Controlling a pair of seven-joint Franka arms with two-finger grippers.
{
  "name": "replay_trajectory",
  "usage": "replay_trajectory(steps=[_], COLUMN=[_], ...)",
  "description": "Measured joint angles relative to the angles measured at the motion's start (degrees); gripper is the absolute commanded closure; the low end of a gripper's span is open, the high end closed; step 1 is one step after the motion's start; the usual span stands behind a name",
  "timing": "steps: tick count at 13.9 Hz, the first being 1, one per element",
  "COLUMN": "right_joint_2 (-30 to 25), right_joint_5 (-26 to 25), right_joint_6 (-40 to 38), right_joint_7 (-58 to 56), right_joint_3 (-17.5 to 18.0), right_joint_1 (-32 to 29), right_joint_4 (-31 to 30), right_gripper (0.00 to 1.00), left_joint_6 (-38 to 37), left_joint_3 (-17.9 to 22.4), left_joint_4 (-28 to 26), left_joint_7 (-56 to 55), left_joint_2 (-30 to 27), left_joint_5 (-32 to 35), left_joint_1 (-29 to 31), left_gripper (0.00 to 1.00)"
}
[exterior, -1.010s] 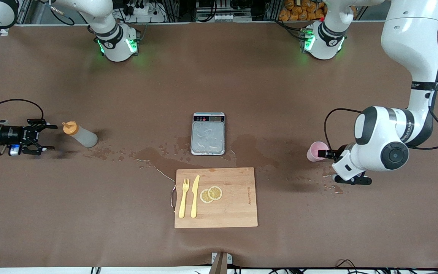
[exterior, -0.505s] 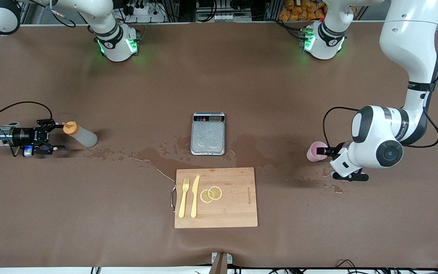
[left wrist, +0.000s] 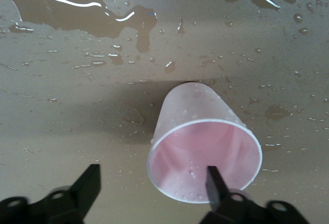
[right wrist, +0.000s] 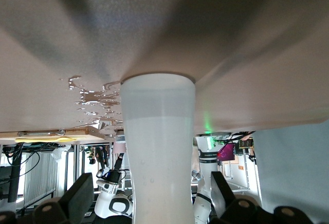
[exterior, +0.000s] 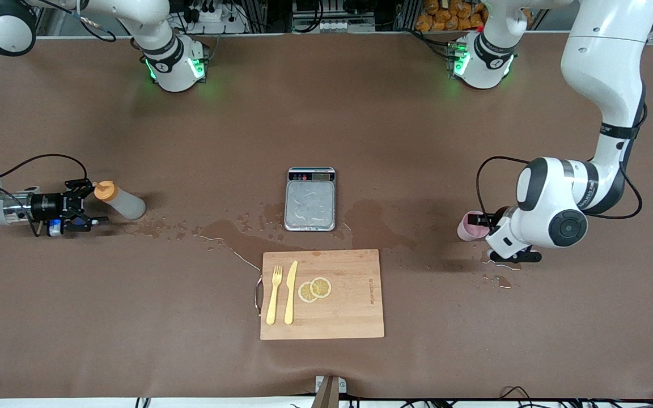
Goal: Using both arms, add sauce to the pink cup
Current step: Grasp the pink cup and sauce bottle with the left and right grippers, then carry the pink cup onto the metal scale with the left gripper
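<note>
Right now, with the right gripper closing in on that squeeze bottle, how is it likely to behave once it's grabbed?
The sauce bottle stands tall and narrow, so a sideways nudge from the open right gripper could tip it. Its translucent plastic wall looks soft, so it will probably give under the fingers and might push sauce out. Spilled liquid lies on the table beside it, so it may also slide.

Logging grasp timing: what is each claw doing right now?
Left claw: open, one finger inside the pink cup, not yet closed.
Right claw: open just short of the sauce bottle, not yet gripping.

pink cup (exterior: 467, 225), orange-capped whitish sauce (exterior: 119, 201)
</note>
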Motion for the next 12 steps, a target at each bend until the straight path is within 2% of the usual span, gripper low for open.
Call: replay_trajectory(steps=[9, 10, 12], right_joint_2=[1.72, 1.73, 1.74], right_joint_5=[0.0, 0.0, 0.0], right_joint_6=[-0.04, -0.07, -0.54], right_joint_7=[-0.92, -0.96, -1.24], right_joint_3=[0.03, 0.04, 0.06], right_joint_1=[2.31, 2.59, 3.12], right_joint_4=[-0.01, -0.01, -0.01], right_gripper=[0.0, 0.04, 0.22], left_joint_6=[0.0, 0.02, 0.34], left_joint_3=[-0.15, -0.15, -0.17], left_joint_4=[0.09, 0.1, 0.49], left_joint_7=[-0.33, -0.33, -0.33], left_joint_2=[-0.09, -0.09, -0.24], left_joint_5=[-0.48, -0.48, -0.48], left_joint_1=[-0.07, -0.05, -0.03], left_gripper=[1.0, 1.0, 1.0])
